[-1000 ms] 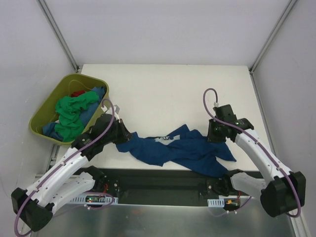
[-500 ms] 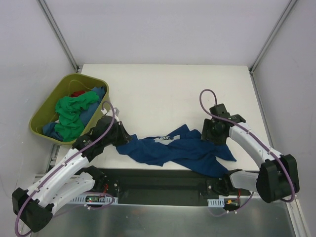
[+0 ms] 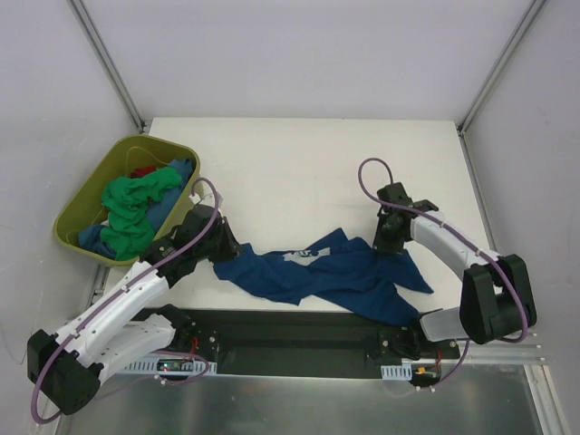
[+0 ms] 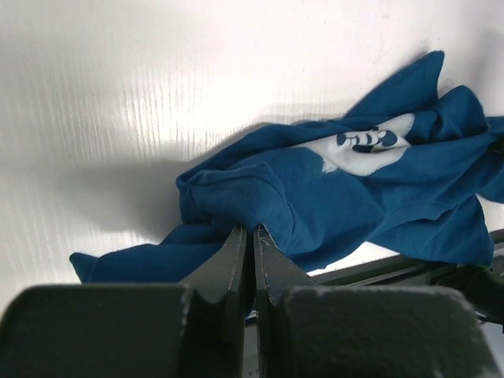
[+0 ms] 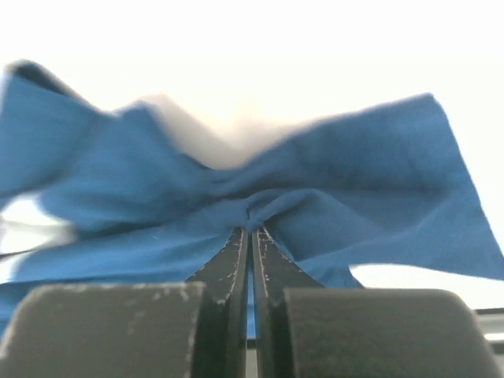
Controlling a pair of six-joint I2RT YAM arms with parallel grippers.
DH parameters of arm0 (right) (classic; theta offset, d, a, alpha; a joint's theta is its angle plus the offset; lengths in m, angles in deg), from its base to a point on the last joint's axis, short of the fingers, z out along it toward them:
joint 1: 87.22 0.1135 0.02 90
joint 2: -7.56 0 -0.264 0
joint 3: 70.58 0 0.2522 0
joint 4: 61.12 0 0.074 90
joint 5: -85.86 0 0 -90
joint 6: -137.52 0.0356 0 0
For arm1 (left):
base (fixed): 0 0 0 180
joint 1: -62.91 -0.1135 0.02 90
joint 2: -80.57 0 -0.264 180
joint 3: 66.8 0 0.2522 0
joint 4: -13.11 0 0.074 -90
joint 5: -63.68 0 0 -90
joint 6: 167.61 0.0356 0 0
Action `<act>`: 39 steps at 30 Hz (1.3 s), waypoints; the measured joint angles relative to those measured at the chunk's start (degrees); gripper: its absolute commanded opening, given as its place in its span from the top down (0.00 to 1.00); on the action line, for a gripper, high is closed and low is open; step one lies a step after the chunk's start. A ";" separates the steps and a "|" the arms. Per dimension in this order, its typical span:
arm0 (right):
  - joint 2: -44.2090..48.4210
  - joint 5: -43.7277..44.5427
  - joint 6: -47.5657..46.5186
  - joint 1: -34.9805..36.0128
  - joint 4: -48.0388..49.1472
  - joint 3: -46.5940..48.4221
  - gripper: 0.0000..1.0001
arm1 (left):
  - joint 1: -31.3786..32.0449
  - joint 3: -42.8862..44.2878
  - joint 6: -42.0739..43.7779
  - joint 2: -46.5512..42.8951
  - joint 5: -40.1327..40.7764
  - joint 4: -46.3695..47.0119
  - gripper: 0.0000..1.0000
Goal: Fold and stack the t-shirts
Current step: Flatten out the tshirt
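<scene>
A dark navy t-shirt [image 3: 331, 276] with a pale print [image 4: 366, 150] lies crumpled near the table's front edge. My left gripper [image 3: 228, 252] is shut on the shirt's left end; in the left wrist view its tips [image 4: 253, 230] pinch a fold of the cloth [image 4: 260, 197]. At the shirt's right part my right gripper [image 3: 388, 246] is shut on the cloth, and the right wrist view shows the fabric [image 5: 315, 205] bunched at its tips [image 5: 252, 231]. More t-shirts, green [image 3: 131, 208], blue [image 3: 172, 186] and red [image 3: 140, 171], lie in the tub.
An olive-green plastic tub [image 3: 86, 195] stands at the table's left edge. White walls with metal posts close in the back and sides. A dark rail [image 3: 299, 331] runs along the front edge between the arm bases.
My right gripper has lowered onto the cloth at the shirt's right part and has closed on it. The left gripper has kept its grip, shifting slightly.
</scene>
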 measured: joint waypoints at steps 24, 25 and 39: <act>5.64 -5.05 -17.11 -9.51 -5.42 54.38 0.98 | -18.34 54.34 17.40 16.33 -8.20 2.38 1.00; 6.82 -5.05 -17.20 -9.75 -5.99 51.12 0.96 | -18.32 50.58 16.94 14.19 -8.22 1.92 1.00; 10.80 3.91 -17.18 -18.12 -13.79 19.67 0.03 | -6.97 -2.49 -0.81 -4.00 -18.05 -3.21 0.01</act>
